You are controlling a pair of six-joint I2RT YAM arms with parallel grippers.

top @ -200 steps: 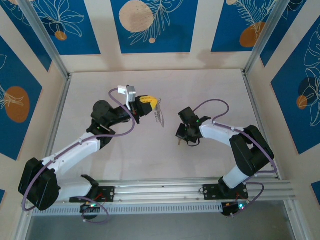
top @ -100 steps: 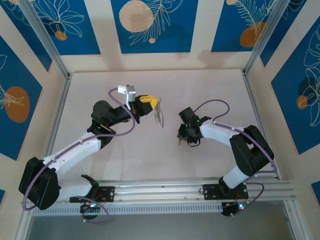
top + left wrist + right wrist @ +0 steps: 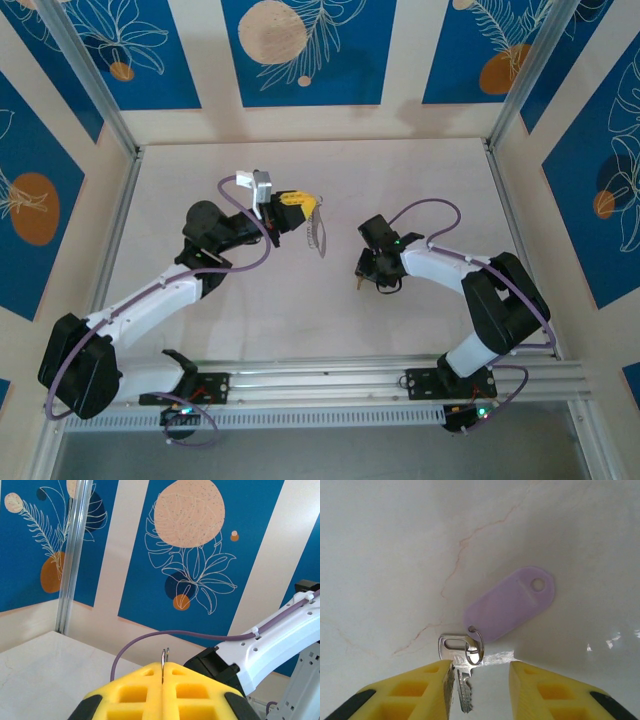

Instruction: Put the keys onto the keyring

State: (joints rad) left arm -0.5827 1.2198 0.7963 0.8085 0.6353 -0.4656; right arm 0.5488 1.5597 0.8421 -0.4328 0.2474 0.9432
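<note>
Here, over the pale table [image 3: 300,320], the left gripper [image 3: 162,677] is clamping the keyring [image 3: 318,230], holding it aloft, edge-on. The right gripper [image 3: 481,674] is hanging low, jaws apart, near the lilac tag [image 3: 512,602] and straddling its key [image 3: 454,649], which is lying flat, blade just beside one finger [image 3: 420,690]. Closing from here is risking, I judge, a skewed pinch: off-centre, the key could pivot or skid away.

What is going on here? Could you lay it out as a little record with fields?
left gripper: shut on the keyring
right gripper: open, lowered to the table, fingers either side of the key
key: silver, lying on the table, joined by a small ring to a lilac tag
progress: key not yet on the keyring
</note>
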